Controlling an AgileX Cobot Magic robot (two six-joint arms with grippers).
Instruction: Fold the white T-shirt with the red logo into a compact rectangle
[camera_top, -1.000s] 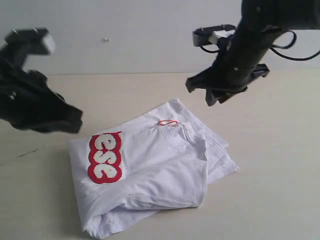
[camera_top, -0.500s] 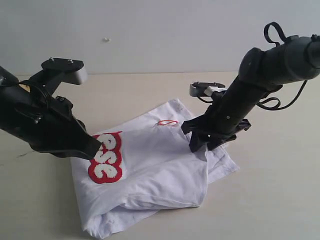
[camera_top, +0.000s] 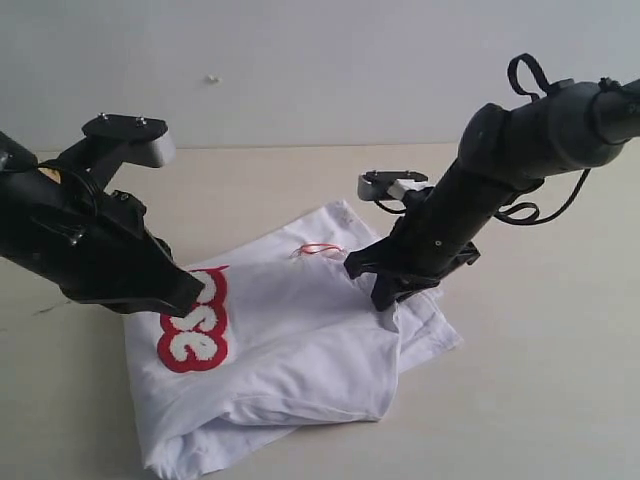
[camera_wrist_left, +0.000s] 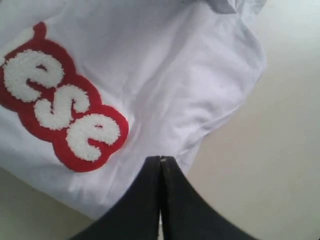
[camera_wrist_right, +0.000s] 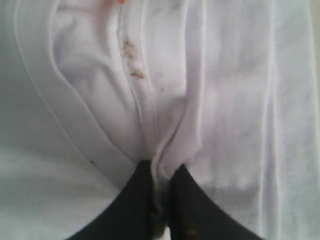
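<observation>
White T-shirt (camera_top: 300, 350) lies folded on the table (camera_top: 540, 380). The whole bundle has slid toward the left arm's side since half a second ago. Red logo (camera_top: 190, 320) moved with it. Letters "ese" show, lying sideways, long axis running near to far.

Left gripper (camera_top: 195, 293): jaws pressed together, tips hovering well above the cloth by the logo; no fabric is pinched.

Right gripper (camera_top: 385, 298): across the shirt from the logo, now drawn closer to it, jaws clamped on a fold by the collar (camera_wrist_right: 145, 100).

Orange neck tag (camera_top: 318, 250) lies beyond the logo.
</observation>
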